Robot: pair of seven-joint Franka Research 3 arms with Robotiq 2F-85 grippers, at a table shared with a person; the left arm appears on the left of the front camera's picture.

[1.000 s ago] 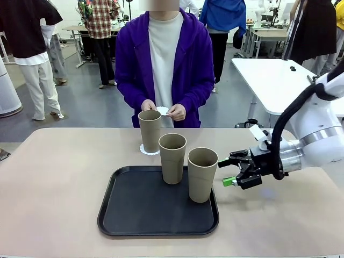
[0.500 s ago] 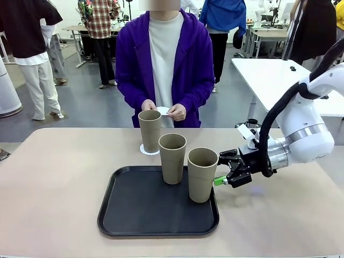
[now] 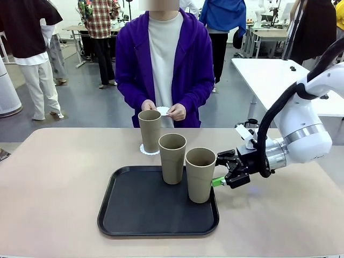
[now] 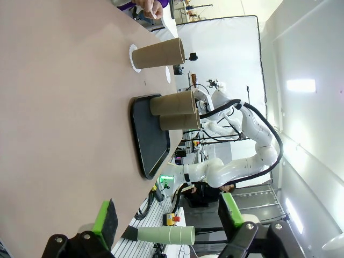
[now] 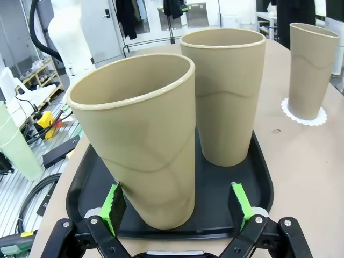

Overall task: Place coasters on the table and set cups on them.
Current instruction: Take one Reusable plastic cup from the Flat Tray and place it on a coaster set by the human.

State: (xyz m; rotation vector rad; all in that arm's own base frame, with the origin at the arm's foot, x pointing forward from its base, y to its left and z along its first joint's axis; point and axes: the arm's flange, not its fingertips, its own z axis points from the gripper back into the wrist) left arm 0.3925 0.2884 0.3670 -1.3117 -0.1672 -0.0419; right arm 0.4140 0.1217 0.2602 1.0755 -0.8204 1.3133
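Observation:
Three tan cups show. One cup [image 3: 149,130] stands on a white coaster [image 3: 149,150] on the beige table [image 3: 54,177], in front of the person. The other two stand on a black tray [image 3: 134,215]: a middle cup [image 3: 172,158] and a near cup [image 3: 200,174]. My right gripper [image 3: 219,169] is open, reaching in level from the right. In the right wrist view its fingers [image 5: 114,201] straddle the near cup [image 5: 142,145] low down. The person's hands hold another coaster [image 3: 164,111]. My left gripper [image 4: 167,215] is open with nothing in it, far from the cups [image 4: 174,102].
The tray's raised rim [image 5: 258,177] lies under my right fingers. Bare tabletop spreads left and right of the tray. A white table [image 3: 274,75] stands behind on the right. Other people stand farther off.
My right gripper has moved left, from beside the tray to either side of the near cup. That cup has shifted slightly left. The person and the other cups have not moved.

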